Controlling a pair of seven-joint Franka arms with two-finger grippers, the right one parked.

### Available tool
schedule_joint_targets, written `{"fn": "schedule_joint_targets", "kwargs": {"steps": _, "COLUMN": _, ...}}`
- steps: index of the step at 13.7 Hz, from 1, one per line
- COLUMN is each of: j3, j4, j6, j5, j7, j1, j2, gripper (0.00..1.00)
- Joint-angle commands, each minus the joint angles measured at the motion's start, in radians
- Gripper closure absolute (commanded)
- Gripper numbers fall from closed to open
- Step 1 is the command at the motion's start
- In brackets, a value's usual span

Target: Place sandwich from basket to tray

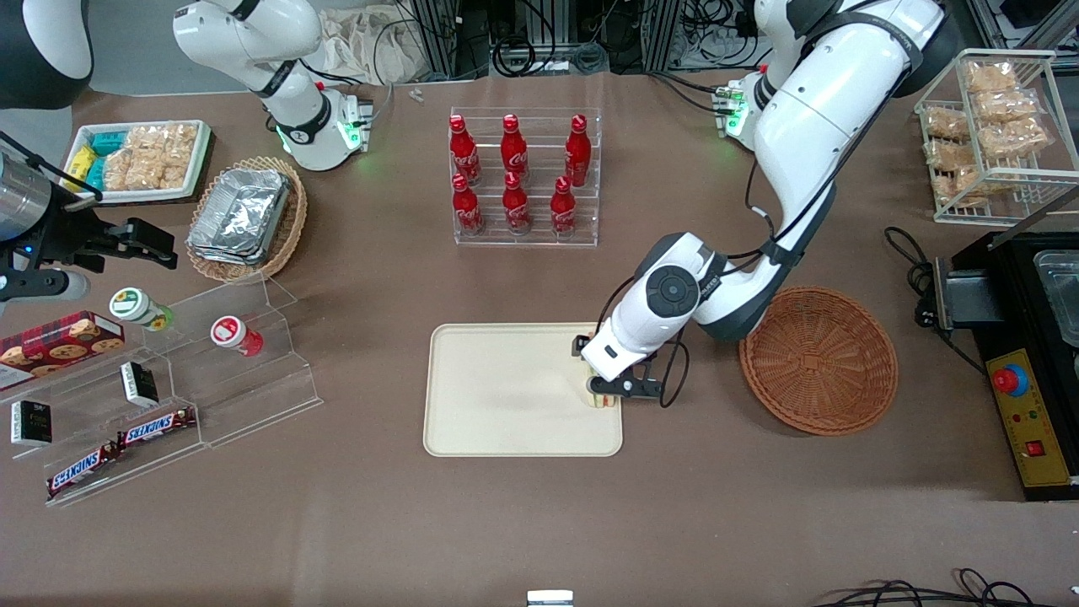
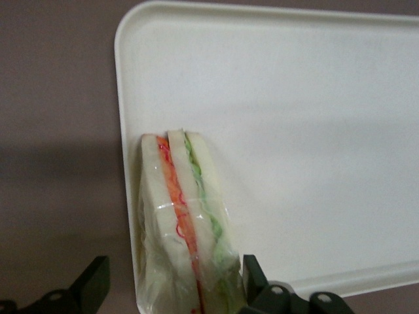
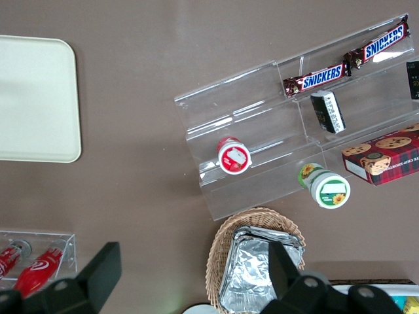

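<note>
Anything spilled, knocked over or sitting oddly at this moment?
Nothing spilled. The sandwich stands on edge at the tray rim nearest the empty basket, with the claw open around it.

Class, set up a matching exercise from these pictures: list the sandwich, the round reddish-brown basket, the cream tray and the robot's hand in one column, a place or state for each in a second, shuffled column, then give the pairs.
Column 1:
1. sandwich
2. basket
3. tray
4. hand

Column 2:
A. nothing in it, beside the tray toward the working arm's end
B. open, fingers on either side of the sandwich
C. flat on the brown table, bearing the sandwich
D. standing on edge near the tray's rim

Pairs: 1-D, 2-A, 3-C, 4-B
</note>
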Motion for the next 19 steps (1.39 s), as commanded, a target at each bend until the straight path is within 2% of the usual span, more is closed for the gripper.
{"fn": "schedule_joint_targets", "kwargs": {"steps": 1, "j3": 0.007, "j4": 0.008, "j6": -0.032, "j5": 0.009, "j7": -0.038, "j1": 0.036, "j2": -0.102, "gripper": 0.01}}
{"fn": "schedule_joint_targets", "kwargs": {"steps": 4, "j3": 0.004, "j4": 0.02, "j6": -0.261, "j5": 0.0, "j7": -0.023, "j1": 0.116, "j2": -0.241, "gripper": 0.01}}
{"fn": "schedule_joint_targets", "kwargs": {"steps": 8, "j3": -0.002, "j4": 0.069, "j6": -0.497, "j5": -0.039, "j7": -0.003, "j1": 0.215, "j2": -0.36, "gripper": 0.01}}
{"fn": "schedule_joint_targets", "kwargs": {"steps": 9, "j3": -0.002, "j4": 0.091, "j6": -0.566, "j5": -0.068, "j7": 0.041, "j1": 0.237, "j2": -0.386, "gripper": 0.01}}
{"fn": "schedule_joint_targets", "kwargs": {"steps": 11, "j3": 0.006, "j4": 0.164, "j6": -0.729, "j5": -0.182, "j7": 0.185, "j1": 0.294, "j2": -0.423, "gripper": 0.01}}
{"fn": "schedule_joint_targets", "kwargs": {"steps": 12, "j3": 0.024, "j4": 0.205, "j6": -0.827, "j5": -0.194, "j7": 0.239, "j1": 0.305, "j2": -0.432, "gripper": 0.01}}
{"fn": "schedule_joint_targets", "kwargs": {"steps": 14, "j3": 0.14, "j4": 0.276, "j6": -0.947, "j5": -0.227, "j7": 0.296, "j1": 0.282, "j2": -0.447, "gripper": 0.01}}
{"fn": "schedule_joint_targets", "kwargs": {"steps": 16, "j3": 0.263, "j4": 0.267, "j6": -0.998, "j5": -0.285, "j7": 0.35, "j1": 0.259, "j2": -0.53, "gripper": 0.01}}
{"fn": "schedule_joint_targets", "kwargs": {"steps": 18, "j3": 0.39, "j4": 0.173, "j6": -1.017, "j5": -0.278, "j7": 0.381, "j1": 0.175, "j2": -0.634, "gripper": 0.01}}
{"fn": "schedule_joint_targets", "kwargs": {"steps": 19, "j3": 0.418, "j4": 0.11, "j6": -1.006, "j5": -0.275, "j7": 0.382, "j1": 0.156, "j2": -0.689, "gripper": 0.01}}
